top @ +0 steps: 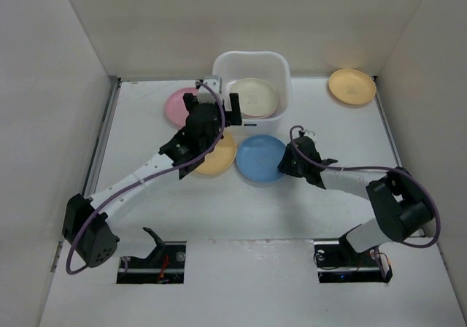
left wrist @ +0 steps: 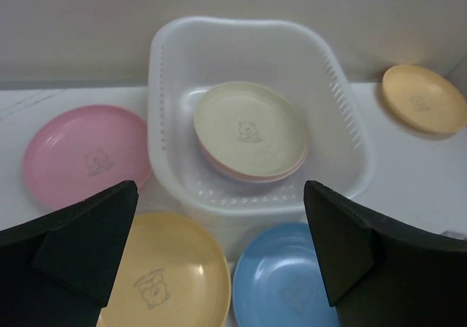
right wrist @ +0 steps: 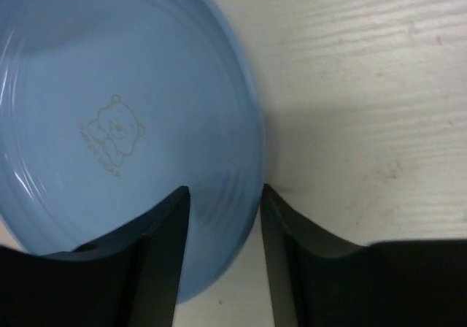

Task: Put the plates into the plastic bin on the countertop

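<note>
Countertop (top: pixel 306 210): pink plate (top: pixel 175 105) beside bin (top: pixel 251 54); left arm (top: pixel 146 177) partly covers yellow plate (top: pixel 225 154).

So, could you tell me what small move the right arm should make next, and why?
Probably close the right tool on the rim of the blue plate. In the right wrist view its open fingers straddle that rim, one over the plate, one over the countertop, so a pinch looks ready before lifting it toward the plastic bin.

A white bin (top: pixel 249 63) at top centre holds a cream plate (top: pixel 254 97), while a pink plate (top: pixel 175 104), yellow plate (top: pixel 225 153), blue plate (top: pixel 259 158) and orange plate (top: pixel 352 87) lie flat around it.
</note>
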Tool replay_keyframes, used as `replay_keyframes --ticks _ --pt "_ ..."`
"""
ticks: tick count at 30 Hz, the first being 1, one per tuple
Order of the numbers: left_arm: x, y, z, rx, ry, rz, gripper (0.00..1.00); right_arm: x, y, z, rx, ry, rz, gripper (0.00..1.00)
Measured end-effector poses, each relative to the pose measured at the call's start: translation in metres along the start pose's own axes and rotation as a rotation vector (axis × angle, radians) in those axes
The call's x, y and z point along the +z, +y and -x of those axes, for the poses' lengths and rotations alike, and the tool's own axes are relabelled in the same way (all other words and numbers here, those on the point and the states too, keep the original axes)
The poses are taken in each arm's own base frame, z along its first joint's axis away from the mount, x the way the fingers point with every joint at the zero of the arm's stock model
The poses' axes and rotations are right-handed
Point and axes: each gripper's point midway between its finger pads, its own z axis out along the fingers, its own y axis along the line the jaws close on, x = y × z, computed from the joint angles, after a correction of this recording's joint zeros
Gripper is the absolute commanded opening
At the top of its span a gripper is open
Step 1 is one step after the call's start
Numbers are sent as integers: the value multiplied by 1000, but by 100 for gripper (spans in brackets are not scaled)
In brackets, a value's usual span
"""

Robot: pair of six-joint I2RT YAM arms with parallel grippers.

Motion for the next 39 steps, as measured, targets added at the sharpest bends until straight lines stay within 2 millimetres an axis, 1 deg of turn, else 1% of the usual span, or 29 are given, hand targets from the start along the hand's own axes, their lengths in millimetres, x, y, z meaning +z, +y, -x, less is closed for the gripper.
replay_keyframes --ticks 3,5,6,7,9,11,14,16,17,19,21,23,25,27,29,31,33,36,39 --pt "-15 16 -41 30 64 44 100 5 7 -2 -6 12 9 26" --pt "-27 28 -64 42 100 72 100 6 9 -5 -4 23 14 9" --pt "-33 33 -74 43 114 84 100 6 12 -4 4 22 21 3" --pt "-38 39 -82 42 127 96 100 6 17 -3 18 18 35 0" --pt "-48 51 -93 30 142 123 100 2 28 -5 7 21 66 0" --pt "-55 64 -100 11 147 152 100 -6 36 -15 -22 42 84 0" --pt "-65 85 -107 -26 149 201 100 -29 45 -34 -85 78 113 0" --pt "-70 100 -113 -53 152 239 100 -52 49 -44 -127 93 139 0" --pt "-73 107 -117 -67 156 258 100 -66 53 -47 -149 94 160 0" --pt "-78 122 -126 -93 165 297 100 -93 62 -48 -176 81 209 0" --pt "-83 136 -138 -116 185 335 100 -120 72 -40 -200 58 257 1" --pt "-87 146 -149 -136 207 365 100 -140 83 -20 -213 14 286 2" --pt "-90 152 -160 -156 230 383 100 -153 96 9 -221 -49 303 2" --pt "-94 155 -167 -174 245 393 100 -160 107 49 -213 -125 301 2" --pt "-99 159 -171 -193 250 400 100 -157 113 93 -195 -203 273 1" --pt "-104 161 -169 -212 243 402 100 -147 113 133 -180 -265 236 1" --pt "-108 163 -164 -238 227 403 100 -131 112 171 -163 -305 195 0" --pt "-114 167 -159 -268 205 408 100 -100 112 223 -142 -346 149 0" --pt "-121 170 -161 -288 204 417 100 -67 116 267 -128 -380 122 0"
